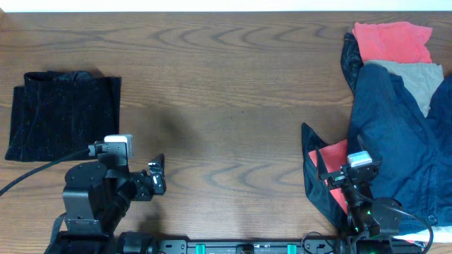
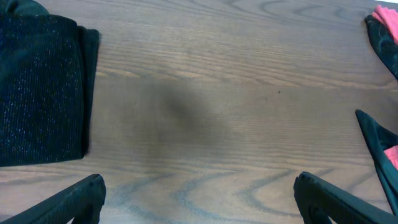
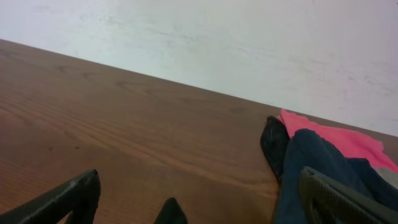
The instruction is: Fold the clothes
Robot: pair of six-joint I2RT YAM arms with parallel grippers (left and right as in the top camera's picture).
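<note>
Tabletop (image 1: 233, 85) holds black garment (image 1: 63, 116), apart from left gripper (image 1: 159, 175).

Blk arms (image 1: 88, 197), white wrist cams (image 1: 118, 145).

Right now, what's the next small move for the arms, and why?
Probably just leave both arms parked. The black garment already lies as a neat layered rectangle at the left of the table; the left gripper and right gripper sit back near the base, jaws open and empty.

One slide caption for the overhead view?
Black garment lies at left, clothes pile at right; left claw and right claw open, empty.
</note>
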